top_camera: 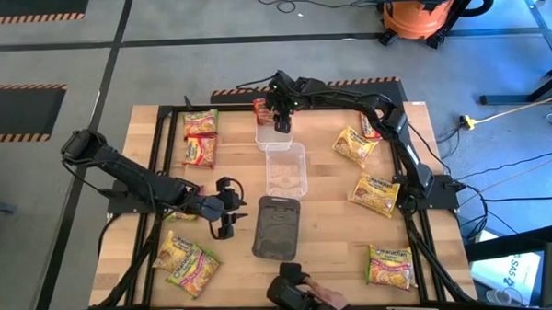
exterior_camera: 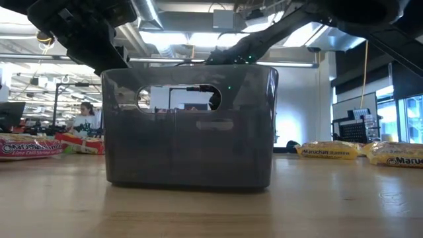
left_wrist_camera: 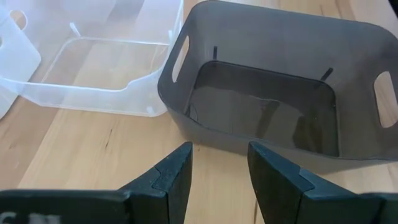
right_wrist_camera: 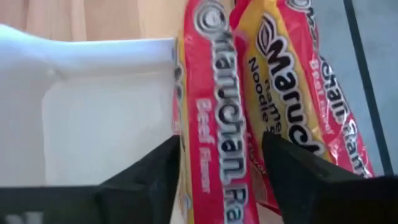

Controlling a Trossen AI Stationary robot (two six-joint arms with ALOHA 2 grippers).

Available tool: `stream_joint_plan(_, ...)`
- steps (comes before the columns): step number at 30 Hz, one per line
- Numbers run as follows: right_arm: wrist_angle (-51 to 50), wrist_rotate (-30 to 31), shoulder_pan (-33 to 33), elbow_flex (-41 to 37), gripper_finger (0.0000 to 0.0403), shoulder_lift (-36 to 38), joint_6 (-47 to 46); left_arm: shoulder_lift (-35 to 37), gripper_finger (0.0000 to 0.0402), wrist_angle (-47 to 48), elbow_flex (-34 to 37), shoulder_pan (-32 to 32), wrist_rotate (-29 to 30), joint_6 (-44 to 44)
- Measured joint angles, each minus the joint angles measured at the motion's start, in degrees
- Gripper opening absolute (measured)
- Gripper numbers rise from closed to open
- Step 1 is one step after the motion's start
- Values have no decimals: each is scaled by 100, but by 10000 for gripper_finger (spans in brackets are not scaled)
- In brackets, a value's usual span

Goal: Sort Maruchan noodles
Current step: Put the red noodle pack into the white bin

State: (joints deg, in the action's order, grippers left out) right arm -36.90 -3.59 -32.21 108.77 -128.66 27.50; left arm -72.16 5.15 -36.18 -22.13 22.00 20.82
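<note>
Right gripper (top_camera: 281, 123) sits at top centre of the high view over the white tray (top_camera: 268, 135); in its wrist view the fingers (right_wrist_camera: 149, 180) are spread, a red noodle packet (right_wrist_camera: 214, 124) stands on edge between them against the tray's white wall, and a 2nd red packet (right_wrist_camera: 292, 93) lies just beside it. Can't tell if the fingers still pinch the packet or are clear of it. Left gripper (top_camera: 225, 210) is at left centre of the high view, just left of the dark tray (top_camera: 277, 227), fingers (left_wrist_camera: 171, 180) parted and empty above bare wooden table (left_wrist_camera: 93, 143), pointing at the dark tray with the clear tray (top_camera: 286, 168) beyond. Other packets loose on the table: red ones (top_camera: 200, 139) upper left, green-and-pink ones (top_camera: 189, 261) lower left, yellow ones at right (top_camera: 355, 145), (top_camera: 374, 194), and lower right (top_camera: 390, 264). Low view: dark tray fills the centre, yellow packets (exterior_camera: 325, 151) at right, red packets (exterior_camera: 30, 147) at left.
</note>
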Motion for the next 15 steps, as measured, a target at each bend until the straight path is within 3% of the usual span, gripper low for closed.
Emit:
stream_joint_plan(6,80,158,-6,26,238,2,-6,-1,149,-26,0,0,0,-35)
stream_joint_plan(15,418,301,-1,122,226,6,-177,-3,149,-128,0,0,-4,-37)
